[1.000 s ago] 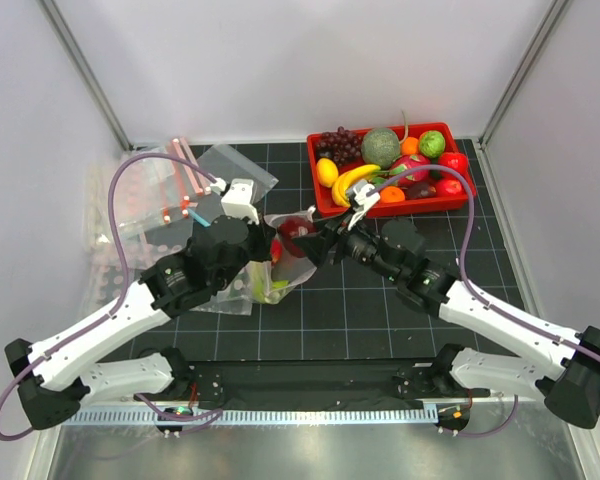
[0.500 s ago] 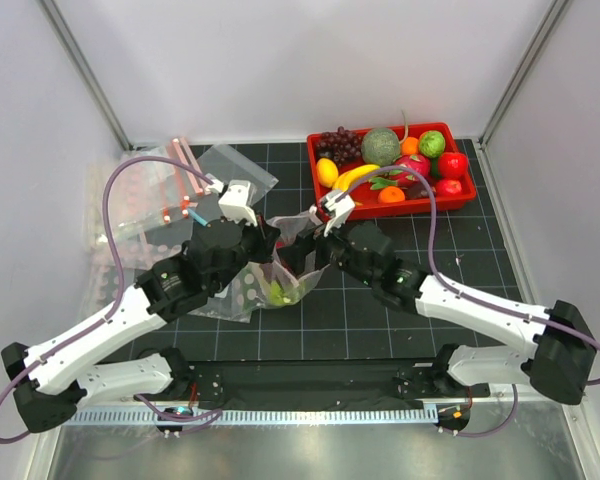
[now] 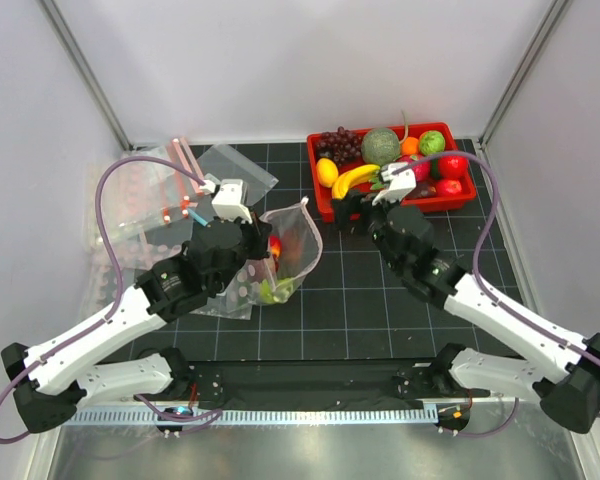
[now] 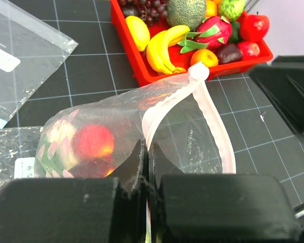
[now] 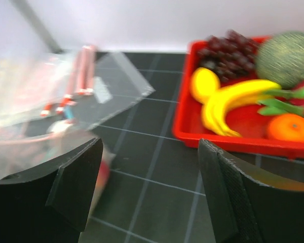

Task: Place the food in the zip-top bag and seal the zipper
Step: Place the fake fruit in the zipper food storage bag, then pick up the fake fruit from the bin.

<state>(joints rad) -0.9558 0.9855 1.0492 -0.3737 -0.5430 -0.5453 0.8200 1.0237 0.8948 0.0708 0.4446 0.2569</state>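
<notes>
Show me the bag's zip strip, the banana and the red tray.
zip strip point(image 4: 216, 126): left wrist view, middle of its right-hand run.
banana point(image 3: 355, 180): top view, middle of the fruit.
red tray point(image 3: 455, 204): top view, near wall.

White arm links point(image 3: 100, 335), black joints point(image 3: 215, 255), purple cables point(image 3: 99, 200), blocky black pincer fingers point(image 5: 73, 177)
</notes>
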